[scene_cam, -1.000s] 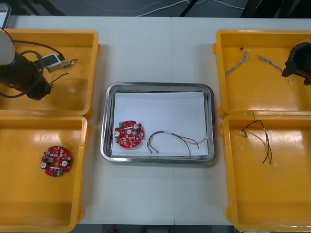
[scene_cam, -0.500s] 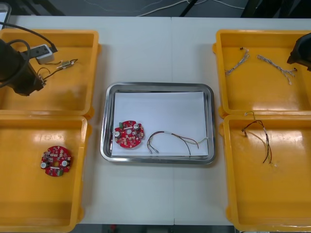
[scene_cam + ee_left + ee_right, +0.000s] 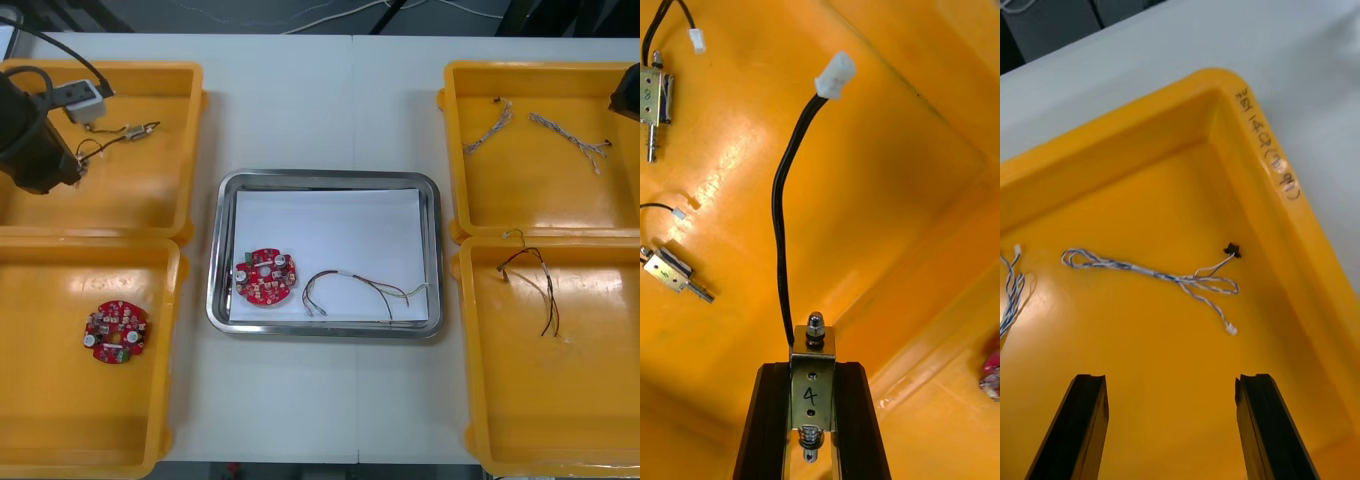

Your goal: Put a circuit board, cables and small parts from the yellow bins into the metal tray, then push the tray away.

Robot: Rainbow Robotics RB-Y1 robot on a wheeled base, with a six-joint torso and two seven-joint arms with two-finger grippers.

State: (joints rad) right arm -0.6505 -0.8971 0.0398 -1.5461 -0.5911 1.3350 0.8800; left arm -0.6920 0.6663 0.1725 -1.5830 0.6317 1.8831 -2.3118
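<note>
fingers (image 3: pixel 771 405) of the left gripper (image 3: pixel 812 369) clench a small metal part (image 3: pixel 812 349) above the far left yellow bin (image 3: pixel 150 200), probably bound for the metal tray (image 3: pixel 222 250), where a circuit board (image 3: pixel 265 276) and a cable (image 3: pixel 355 285) lie. the right gripper (image 3: pixel 1169 390) hangs spread over a blue-white cable (image 3: pixel 1150 274). the part is marked "4"; the handwriting on the bin rim (image 3: pixel 1277 172) is unreadable.

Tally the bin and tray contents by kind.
Circuit boards: 2
Loose cables: 4
Small metal parts: 3, one held in the left gripper over the far left bin
Total: 9
Right gripper hangs open over the far right bin.
</note>
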